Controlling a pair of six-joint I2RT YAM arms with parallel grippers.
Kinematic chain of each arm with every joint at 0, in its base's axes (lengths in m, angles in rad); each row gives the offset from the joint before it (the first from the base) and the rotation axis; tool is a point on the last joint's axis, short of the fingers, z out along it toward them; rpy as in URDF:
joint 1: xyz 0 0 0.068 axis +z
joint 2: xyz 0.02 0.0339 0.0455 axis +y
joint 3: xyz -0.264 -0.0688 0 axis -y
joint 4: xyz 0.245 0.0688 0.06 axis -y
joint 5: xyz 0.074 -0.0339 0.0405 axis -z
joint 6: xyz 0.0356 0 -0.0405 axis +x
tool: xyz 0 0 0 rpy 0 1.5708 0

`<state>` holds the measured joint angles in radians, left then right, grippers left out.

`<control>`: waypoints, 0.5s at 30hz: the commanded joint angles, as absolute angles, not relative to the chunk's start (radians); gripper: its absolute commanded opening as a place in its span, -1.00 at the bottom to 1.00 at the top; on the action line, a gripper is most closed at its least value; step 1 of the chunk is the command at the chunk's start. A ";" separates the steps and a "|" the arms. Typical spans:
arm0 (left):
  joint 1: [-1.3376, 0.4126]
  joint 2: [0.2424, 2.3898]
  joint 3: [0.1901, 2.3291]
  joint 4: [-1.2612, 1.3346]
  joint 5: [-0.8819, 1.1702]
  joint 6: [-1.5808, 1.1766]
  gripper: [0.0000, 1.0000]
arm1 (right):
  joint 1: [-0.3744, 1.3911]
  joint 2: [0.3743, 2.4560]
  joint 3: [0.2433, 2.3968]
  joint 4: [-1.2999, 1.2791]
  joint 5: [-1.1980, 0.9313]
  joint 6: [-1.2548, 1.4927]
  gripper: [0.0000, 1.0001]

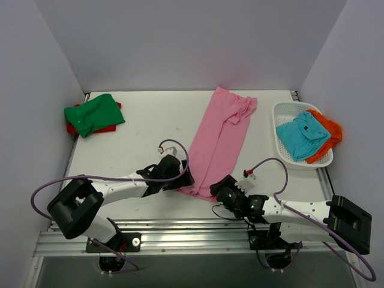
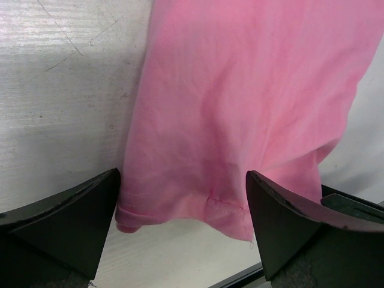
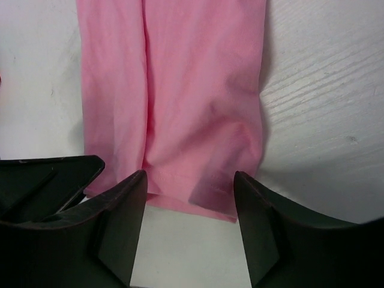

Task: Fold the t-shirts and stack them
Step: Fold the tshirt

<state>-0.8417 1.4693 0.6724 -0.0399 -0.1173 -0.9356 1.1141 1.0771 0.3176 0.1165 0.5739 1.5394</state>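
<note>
A large pink t-shirt (image 1: pixel 219 135), folded lengthwise into a long strip, lies flat on the white table (image 1: pixel 144 138), running from the back centre toward the near edge. Both grippers sit low at its near hem. My left gripper (image 1: pixel 186 179) is wide open at the hem's left corner, and the hem (image 2: pixel 180 207) lies between its fingers, not pinched. My right gripper (image 1: pixel 217 187) is open less wide at the hem's right part (image 3: pixel 192 201), cloth flat between the fingers. A green t-shirt (image 1: pixel 94 114) lies on a red one (image 1: pixel 108 127) at the back left.
A white mesh basket (image 1: pixel 283 147) at the right holds a teal t-shirt (image 1: pixel 303 135) and an orange one (image 1: pixel 329 129). The table's metal front rail (image 1: pixel 192 231) runs just in front of both grippers. Grey walls close in the left, back and right.
</note>
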 commanded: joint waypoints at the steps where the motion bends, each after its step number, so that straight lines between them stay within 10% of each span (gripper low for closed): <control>1: -0.847 1.471 0.650 -0.063 -0.121 -0.943 0.89 | 1.137 1.094 0.307 0.086 0.575 1.549 0.15; 15: -0.847 1.490 0.647 -0.044 -0.114 -0.943 0.44 | 1.178 1.209 0.278 0.146 0.554 1.609 -0.07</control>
<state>-0.8417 1.4742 0.6617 -0.0360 -0.1211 -0.9394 1.1664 1.1839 0.3023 0.2035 0.5606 1.5879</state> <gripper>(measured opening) 0.735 0.489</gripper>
